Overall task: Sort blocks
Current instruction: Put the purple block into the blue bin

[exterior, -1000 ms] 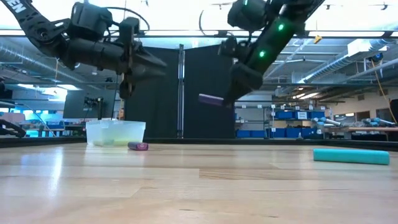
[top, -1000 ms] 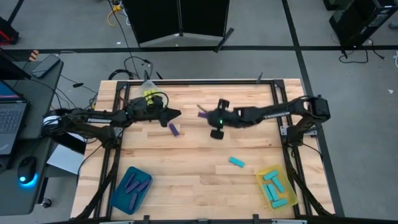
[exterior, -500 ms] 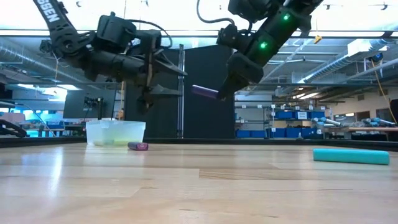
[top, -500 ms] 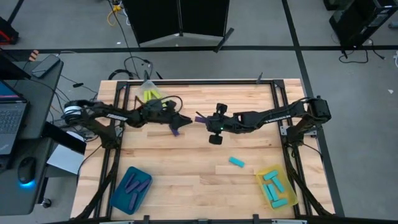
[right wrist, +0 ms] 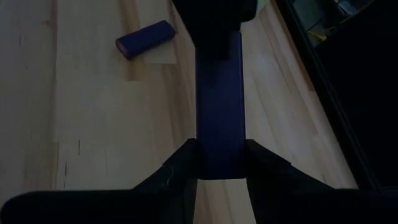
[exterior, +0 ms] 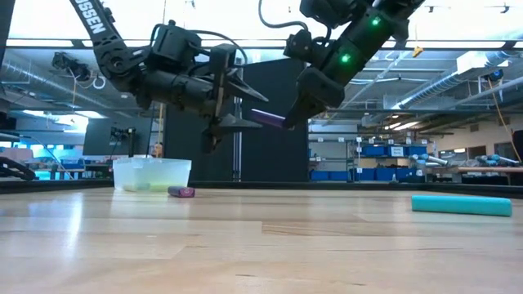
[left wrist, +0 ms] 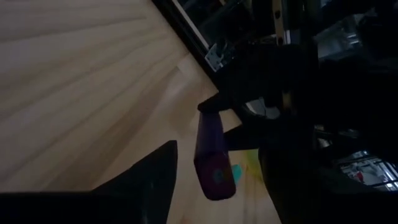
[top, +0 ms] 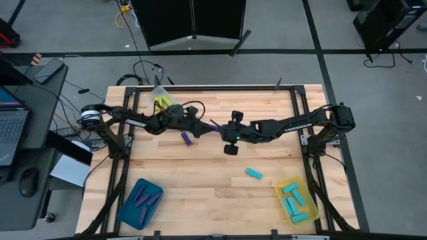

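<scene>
A purple block (exterior: 268,119) hangs in the air over the middle of the table, and my right gripper (exterior: 288,122) is shut on it. My left gripper (exterior: 249,109) is open and faces it from the left. Its fingers stand on either side of the block's free end (left wrist: 214,177) with a gap showing. Another purple block (top: 187,138) lies flat on the table below them. A cyan block (top: 253,173) lies flat nearer the front right. My right gripper pinches the purple block's two long sides (right wrist: 219,163) between its two fingers, at the end toward the table's right. The fingers come from the right, slanting down, and lie along the block. The block sticks out past the fingertips toward the left, nearly level and clear of the table.
A clear tray (top: 160,101) with yellow-green blocks stands at the far left. A teal tray (top: 141,200) with purple blocks sits at the near left. A yellow tray (top: 295,200) with cyan blocks sits at the near right.
My left gripper has moved toward the table's right and a little down, up to the held purple block, and its fingers have opened wider around the block's free end. My right gripper has shifted slightly toward the front with the block, then kept still.
</scene>
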{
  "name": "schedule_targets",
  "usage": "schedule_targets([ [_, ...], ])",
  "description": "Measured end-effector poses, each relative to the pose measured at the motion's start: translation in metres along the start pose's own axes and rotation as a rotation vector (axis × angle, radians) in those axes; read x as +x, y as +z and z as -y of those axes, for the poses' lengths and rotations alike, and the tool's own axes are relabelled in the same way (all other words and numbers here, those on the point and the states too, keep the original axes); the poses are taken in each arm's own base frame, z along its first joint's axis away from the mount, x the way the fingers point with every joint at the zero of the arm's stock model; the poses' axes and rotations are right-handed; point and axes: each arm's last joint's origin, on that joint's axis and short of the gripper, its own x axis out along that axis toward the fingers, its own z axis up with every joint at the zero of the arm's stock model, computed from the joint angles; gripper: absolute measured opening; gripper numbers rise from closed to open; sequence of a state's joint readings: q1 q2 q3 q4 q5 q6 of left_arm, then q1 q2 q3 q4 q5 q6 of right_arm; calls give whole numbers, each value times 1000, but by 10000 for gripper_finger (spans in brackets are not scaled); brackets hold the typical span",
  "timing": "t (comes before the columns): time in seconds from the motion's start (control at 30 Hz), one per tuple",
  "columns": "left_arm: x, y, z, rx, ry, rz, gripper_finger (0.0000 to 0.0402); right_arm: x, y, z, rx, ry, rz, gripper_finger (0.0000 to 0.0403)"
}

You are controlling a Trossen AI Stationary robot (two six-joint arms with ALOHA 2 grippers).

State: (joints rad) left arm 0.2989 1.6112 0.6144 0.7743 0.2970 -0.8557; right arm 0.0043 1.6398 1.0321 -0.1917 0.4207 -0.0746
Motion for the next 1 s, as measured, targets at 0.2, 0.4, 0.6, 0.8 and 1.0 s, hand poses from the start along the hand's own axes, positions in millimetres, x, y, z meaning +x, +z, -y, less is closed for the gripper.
schedule_targets([
  [0.2,0,0,0,-6,13,14,180,-1,0,-2,-17,5,3,113],
  [0.4,0,0,-1,20,17,9,101,-1,1,-2,-18,6,6,113],
  [0.6,0,-1,0,30,4,-7,81,-1,1,-2,-25,-17,4,113],
  [0.8,1,-7,3,29,-25,-56,139,-1,2,0,-7,-32,16,113],
  [1.0,1,-6,3,12,-23,-48,180,-1,2,-1,-12,-32,14,113],
])
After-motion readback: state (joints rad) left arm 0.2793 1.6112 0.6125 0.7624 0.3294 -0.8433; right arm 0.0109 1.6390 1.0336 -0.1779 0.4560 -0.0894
